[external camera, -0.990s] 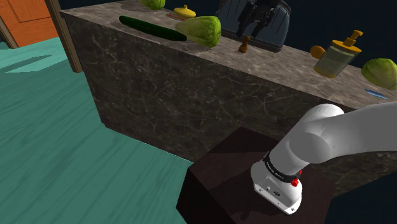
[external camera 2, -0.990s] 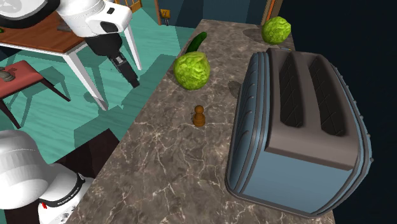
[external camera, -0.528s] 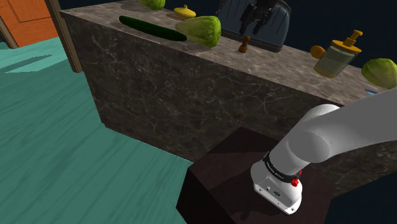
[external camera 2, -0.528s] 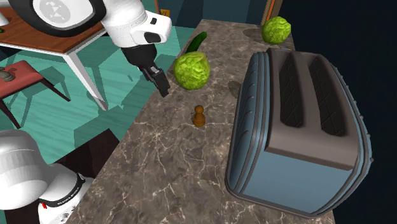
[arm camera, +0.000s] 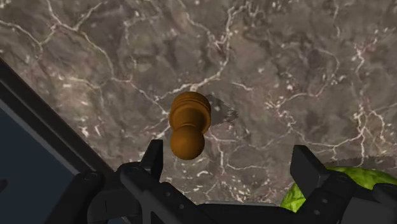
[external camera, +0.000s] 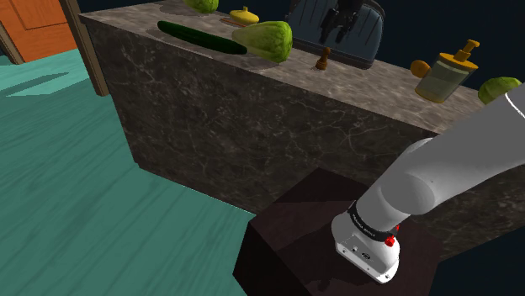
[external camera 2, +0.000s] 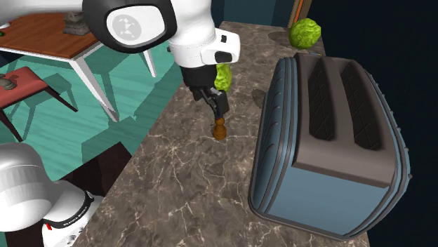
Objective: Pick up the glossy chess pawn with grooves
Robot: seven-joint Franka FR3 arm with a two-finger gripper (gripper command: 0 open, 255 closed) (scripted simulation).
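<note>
Pawn (arm camera: 187, 129) stands upright on the counter (arm camera: 305, 76), ungrasped; the claw (arm camera: 229, 158) hangs spread above it; closing and lifting remain.

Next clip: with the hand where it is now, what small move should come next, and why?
Probably a slight sideways shift to centre, then straight down. The gripper hangs open just above the brown pawn, which stands upright on the marbled counter but sits much nearer one finger than the other, so closing now might knock it.

My claw (external camera 2: 218, 107) hangs just above the brown chess pawn (external camera 2: 220, 129), which stands upright on the marbled tabletop (external camera 2: 182, 184) near the two-slot toaster (external camera 2: 330, 144).
</note>
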